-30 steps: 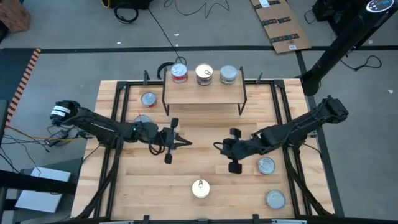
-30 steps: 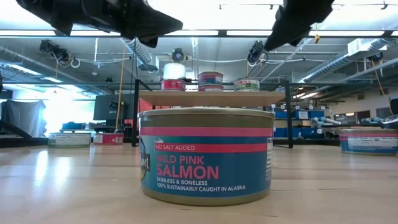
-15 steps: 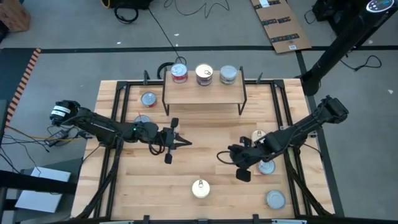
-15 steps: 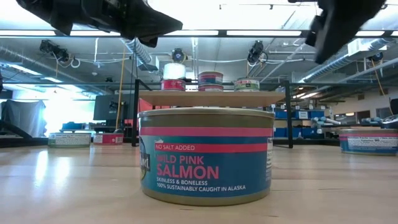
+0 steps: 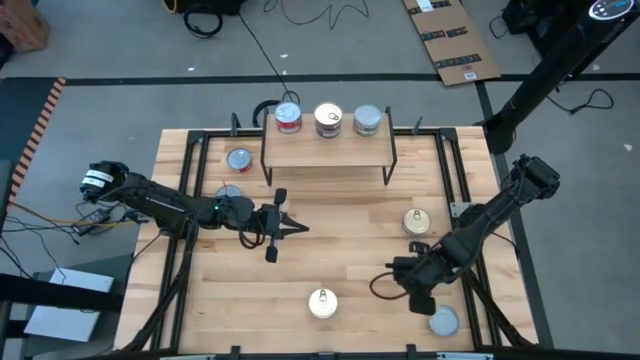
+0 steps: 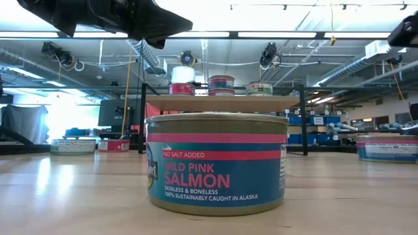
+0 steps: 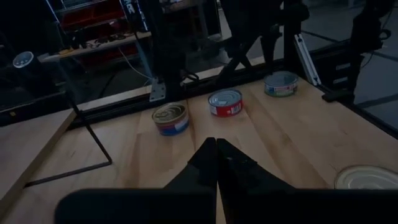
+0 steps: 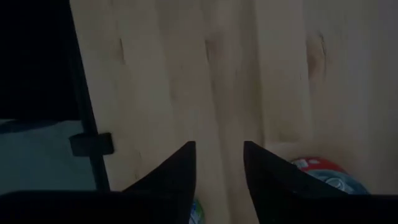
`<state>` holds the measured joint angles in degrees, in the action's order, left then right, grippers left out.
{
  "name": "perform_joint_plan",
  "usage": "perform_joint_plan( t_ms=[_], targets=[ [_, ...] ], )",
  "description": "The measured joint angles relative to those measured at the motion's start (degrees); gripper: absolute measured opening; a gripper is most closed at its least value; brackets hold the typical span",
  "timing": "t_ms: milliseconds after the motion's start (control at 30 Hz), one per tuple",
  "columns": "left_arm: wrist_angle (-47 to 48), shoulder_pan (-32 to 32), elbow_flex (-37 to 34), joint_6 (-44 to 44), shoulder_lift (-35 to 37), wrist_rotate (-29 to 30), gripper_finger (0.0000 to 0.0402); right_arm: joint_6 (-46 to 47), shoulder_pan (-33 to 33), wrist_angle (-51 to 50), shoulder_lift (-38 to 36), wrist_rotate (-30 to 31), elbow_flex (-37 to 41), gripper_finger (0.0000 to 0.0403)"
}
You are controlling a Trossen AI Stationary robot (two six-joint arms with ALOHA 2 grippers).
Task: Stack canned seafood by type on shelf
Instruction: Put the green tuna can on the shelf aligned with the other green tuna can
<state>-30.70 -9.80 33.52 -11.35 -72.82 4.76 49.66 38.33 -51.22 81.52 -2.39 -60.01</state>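
The shelf (image 5: 328,148) stands at the far middle of the worktop (image 5: 330,225) and serves as the landmark here. On its board sit three tins in a row: a red-sided tin (image 5: 288,117) at the left end, a gold-topped tin (image 5: 328,119) in the middle and a silver tin (image 5: 367,120) at the right end.

Just left of the shelf, on the worktop, lies a red-rimmed tin (image 5: 238,158), and nearer the front from it a second tin (image 5: 229,193) is partly hidden under the left arm. Right of the shelf and nearer the front lies a gold-topped tin by the right arm (image 5: 417,221). Well in front of the shelf, near the front edge, stands the salmon tin (image 5: 322,302), which takes up the middle third of the low view and leaves the worktop open to see on both sides. At the front right corner a grey-topped tin (image 5: 443,320) lies just beside the right gripper (image 5: 416,288).

The right gripper is low over the front right of the worktop, its fingers (image 8: 184,163) parted with a narrow gap and holding nothing. The left gripper (image 5: 283,231) waits in front of the shelf's left end, fingers (image 7: 205,163) pressed together, empty.
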Motion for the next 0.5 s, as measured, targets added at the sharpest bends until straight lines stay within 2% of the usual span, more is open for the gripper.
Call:
perform_joint_plan(
  t_ms=[167, 400, 500],
  targets=[
    [0.1, 0.0, 0.0, 0.0, 0.0, -0.3, 0.0007, 1.2, -1.9, -0.3, 0.0, -1.4, 0.0, 0.0145],
    [1.3, 0.0, 0.0, 3.1, 0.0, -0.5, 0.0007, -7.7, -4.3, 0.3, 0.0, -2.3, 0.0, 0.0143],
    [2.2, 0.0, 0.0, 3.0, 0.0, -0.5, 0.0007, -8.4, -4.3, 0.6, 0.0, -2.1, 0.0, 0.0143]
  ],
)
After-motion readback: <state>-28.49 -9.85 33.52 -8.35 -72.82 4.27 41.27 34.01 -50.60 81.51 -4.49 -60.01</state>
